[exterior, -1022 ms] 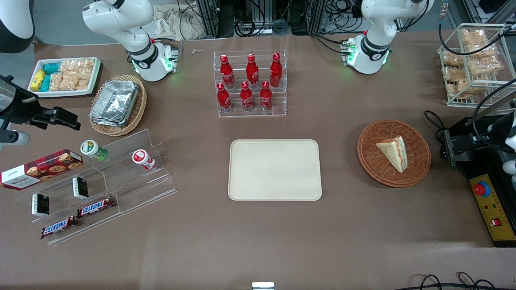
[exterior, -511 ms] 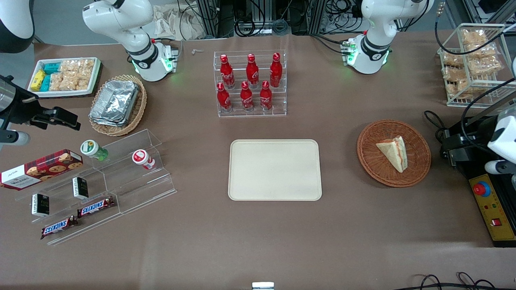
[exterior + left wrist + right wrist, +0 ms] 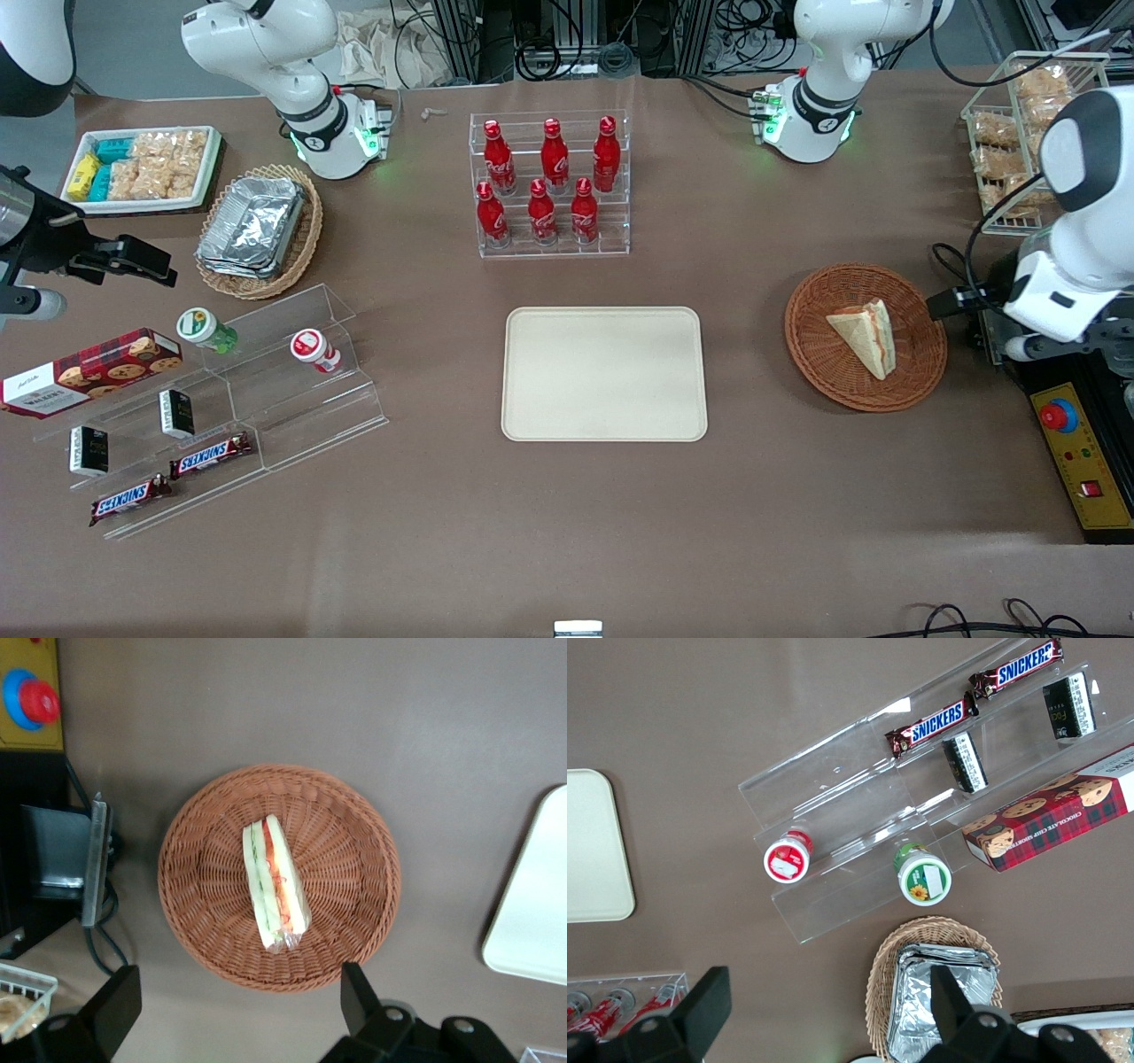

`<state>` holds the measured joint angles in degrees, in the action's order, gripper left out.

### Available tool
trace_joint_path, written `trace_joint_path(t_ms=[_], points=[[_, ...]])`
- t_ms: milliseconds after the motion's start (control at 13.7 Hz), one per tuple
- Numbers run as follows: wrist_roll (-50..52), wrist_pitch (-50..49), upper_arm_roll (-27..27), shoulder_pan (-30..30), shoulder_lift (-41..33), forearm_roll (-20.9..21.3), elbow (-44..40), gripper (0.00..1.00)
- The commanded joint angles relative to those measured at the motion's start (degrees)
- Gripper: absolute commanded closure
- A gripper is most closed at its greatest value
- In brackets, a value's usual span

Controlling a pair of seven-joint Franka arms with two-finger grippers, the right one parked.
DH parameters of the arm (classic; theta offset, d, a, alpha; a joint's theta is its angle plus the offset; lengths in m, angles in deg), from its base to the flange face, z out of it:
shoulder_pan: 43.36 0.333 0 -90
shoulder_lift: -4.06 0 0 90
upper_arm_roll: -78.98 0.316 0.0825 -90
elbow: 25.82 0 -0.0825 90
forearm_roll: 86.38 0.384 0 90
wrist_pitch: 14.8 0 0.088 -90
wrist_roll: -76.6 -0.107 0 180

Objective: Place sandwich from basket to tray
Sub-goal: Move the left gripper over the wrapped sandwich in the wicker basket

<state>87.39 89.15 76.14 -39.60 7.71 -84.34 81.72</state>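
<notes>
Wrist view: your gripper [image 3: 239, 1010] hangs wide open above basket [image 3: 354, 930]; sandwich [image 3: 275, 885] mid-basket looks soft, light, wrapped. Pinch its broad bread faces gently.

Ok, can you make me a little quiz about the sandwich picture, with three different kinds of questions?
1. True or false: the sandwich lies on the tray.
2. How many red bottles stand in the clear rack? A) four B) six C) eight
3. Fill in: the gripper is open, above the ____.

Key: 1 false, it lies in the basket. 2 B. 3 basket.
</notes>
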Motion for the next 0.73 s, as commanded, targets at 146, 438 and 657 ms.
trace_joint_path(t_ms=[146,438,657], points=[[6.86,5.20,-0.15,-0.42,-1.28,-0.72,9.52,0.00],[10.64,12.75,-0.15,-0.51,-0.75,-1.33,16.29,0.00],[15.56,16.28,-0.68,-0.51,2.04,-1.51,17.53,0.00]])
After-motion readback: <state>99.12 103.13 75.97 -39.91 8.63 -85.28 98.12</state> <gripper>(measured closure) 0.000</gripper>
